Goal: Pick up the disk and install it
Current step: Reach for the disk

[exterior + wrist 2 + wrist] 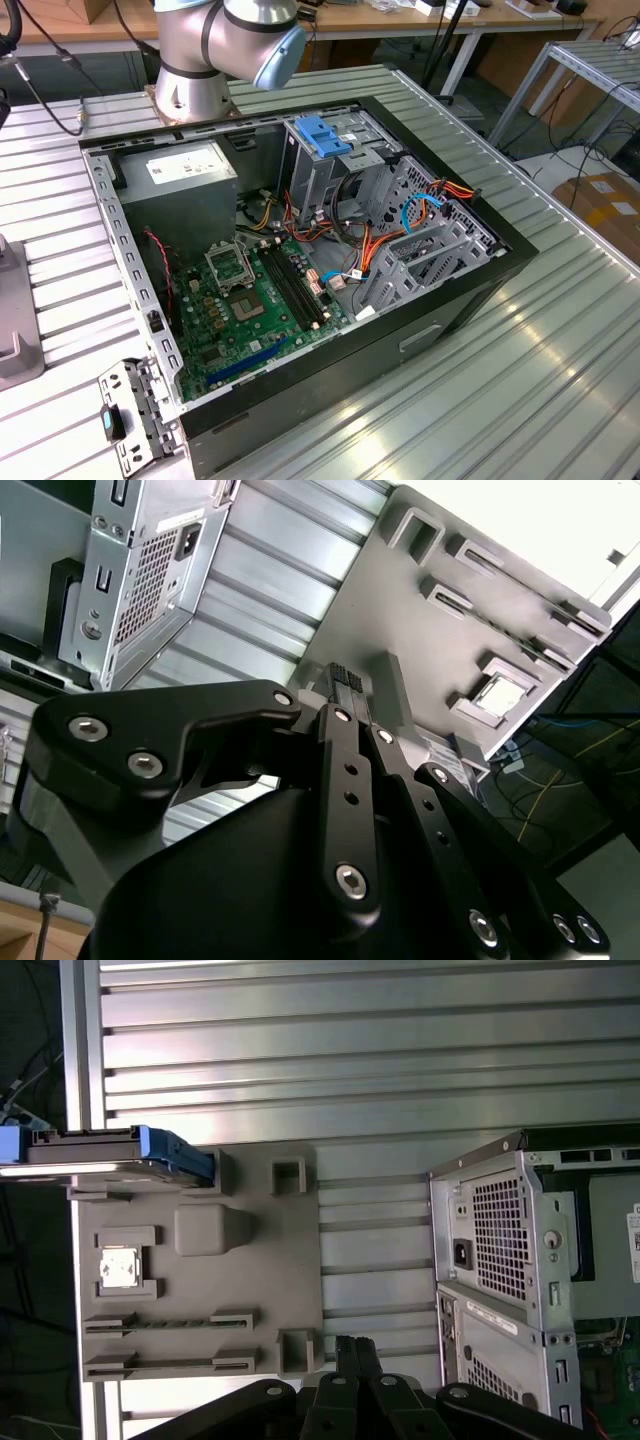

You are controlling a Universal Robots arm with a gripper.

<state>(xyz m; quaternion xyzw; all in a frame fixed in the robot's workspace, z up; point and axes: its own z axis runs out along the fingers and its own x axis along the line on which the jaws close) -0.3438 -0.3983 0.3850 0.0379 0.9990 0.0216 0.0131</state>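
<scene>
The disk [100,1152] stands on edge in a slot at one end of the grey fixture tray [260,1260] on the worktop [350,1040]. My gripper [352,1343] hovers over the tray's opposite edge, clenched on nothing, near the open computer case [500,1250].

Empty pincer [353,1344], closed tight.

I see bare table [380,1060] between the tray [290,1260] and the case [500,1260], room enough to pass. The disk [110,1155] sits at the tray's end, a raised block [210,1230] just beside it. Inside the case, orange cables [375,250] crowd the cage [430,250].
</scene>
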